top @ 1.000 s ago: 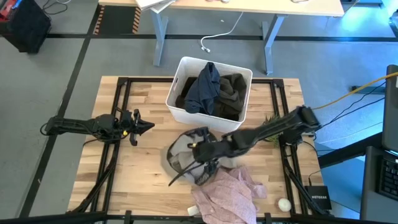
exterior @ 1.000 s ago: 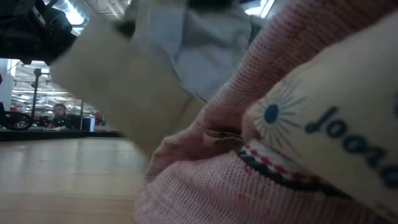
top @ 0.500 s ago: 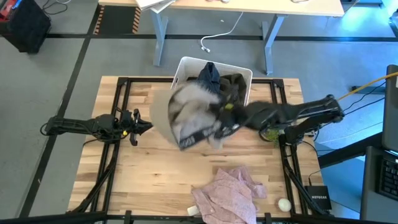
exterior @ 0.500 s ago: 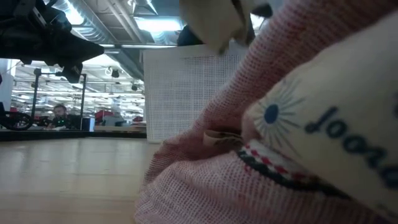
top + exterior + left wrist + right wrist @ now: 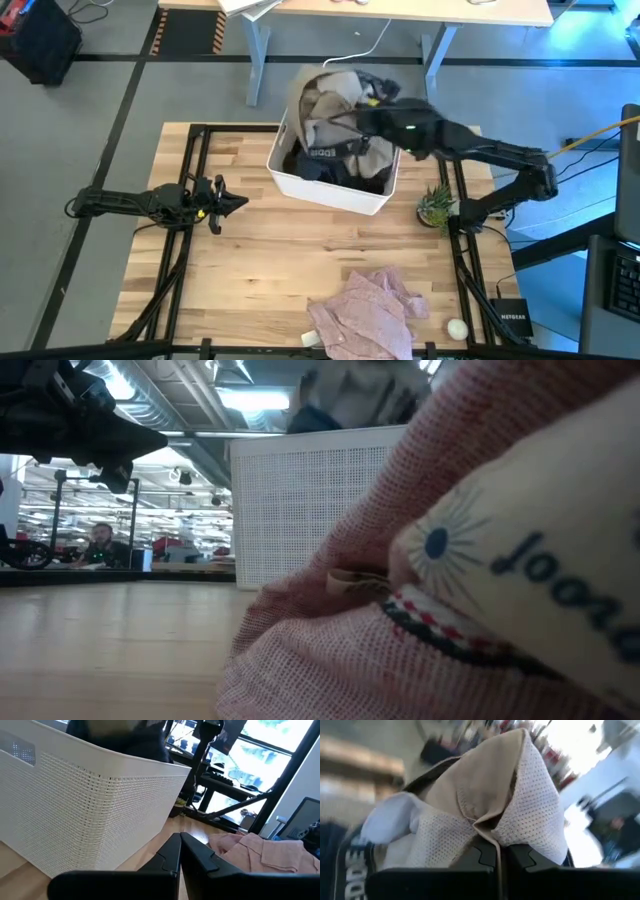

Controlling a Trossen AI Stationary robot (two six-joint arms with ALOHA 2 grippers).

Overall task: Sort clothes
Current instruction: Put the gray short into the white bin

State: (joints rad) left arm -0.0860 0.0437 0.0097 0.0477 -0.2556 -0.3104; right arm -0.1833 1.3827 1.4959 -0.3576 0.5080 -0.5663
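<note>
Wooden tabletop (image 5: 240, 260) carries white bin (image 5: 330, 190) at far centre. Right gripper (image 5: 366, 108) reaches across over bin, fingers (image 5: 485, 857) pinched on grey-beige garment (image 5: 335, 110) hanging above bin contents. Left gripper (image 5: 238, 203) idle beside bin's left, fingers closed, empty. Pink garment (image 5: 368, 308) lies at near edge; low view blocked by it, bin apparently behind.

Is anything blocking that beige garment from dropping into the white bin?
Nothing visible is. The right hand is shut on the beige garment directly over the bin, whose top is open. The bin already holds dark clothes, so the garment would land on those. The left hand waits off to the side.
</note>
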